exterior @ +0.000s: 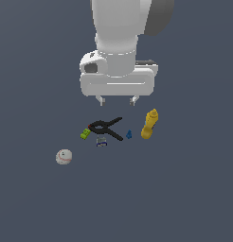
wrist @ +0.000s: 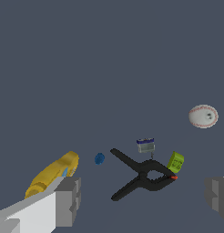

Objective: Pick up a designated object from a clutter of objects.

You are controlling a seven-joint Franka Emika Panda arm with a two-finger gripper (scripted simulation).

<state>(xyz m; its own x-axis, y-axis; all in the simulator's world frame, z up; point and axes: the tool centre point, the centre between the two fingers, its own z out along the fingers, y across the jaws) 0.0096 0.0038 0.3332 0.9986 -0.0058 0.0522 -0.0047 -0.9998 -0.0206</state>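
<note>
The white baseball (exterior: 64,156) with thin red stitching lies alone on the floor at the exterior view's lower left; it also shows in the wrist view (wrist: 203,116). My gripper (exterior: 117,100) hangs open and empty above the clutter, well away from the ball. In the wrist view its two fingers (wrist: 68,200) stand wide apart around the black spring clamp (wrist: 143,174). The clamp (exterior: 108,128) lies in the middle of the clutter.
A green block (exterior: 85,134) touches the clamp's jaw end. A small blue-white can (exterior: 101,141) sits just in front of the clamp. A tiny blue piece (exterior: 129,134) and a yellow bottle (exterior: 149,124) lie to the exterior view's right.
</note>
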